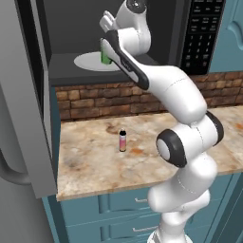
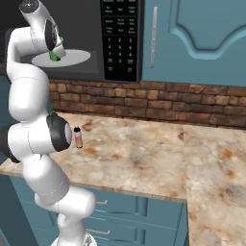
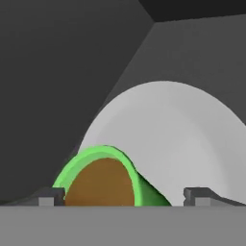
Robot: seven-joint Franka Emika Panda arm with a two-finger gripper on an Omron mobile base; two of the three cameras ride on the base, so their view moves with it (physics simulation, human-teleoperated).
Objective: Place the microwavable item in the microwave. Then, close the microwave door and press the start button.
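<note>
**Cup on the turntable, bottle below on the counter**

The cup [image 1: 105, 55] stands on the turntable plate [image 1: 88, 62] inside the microwave [image 1: 71, 33], between the spread fingertips of the gripper [image 3: 124, 196]. The keypad panel [image 1: 203, 33] lies at 3 o'clock of the cavity; the microwave door [image 1: 21, 104] hangs open at 9 o'clock. On the counter [image 1: 90, 161] beneath, at 6 o'clock, a bottle [image 1: 123, 141] stands upright.

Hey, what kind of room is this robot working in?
A rendered kitchen, most likely: a built-in microwave with its keypad panel, a speckled stone counter backed by brick, and teal cabinets.
</note>
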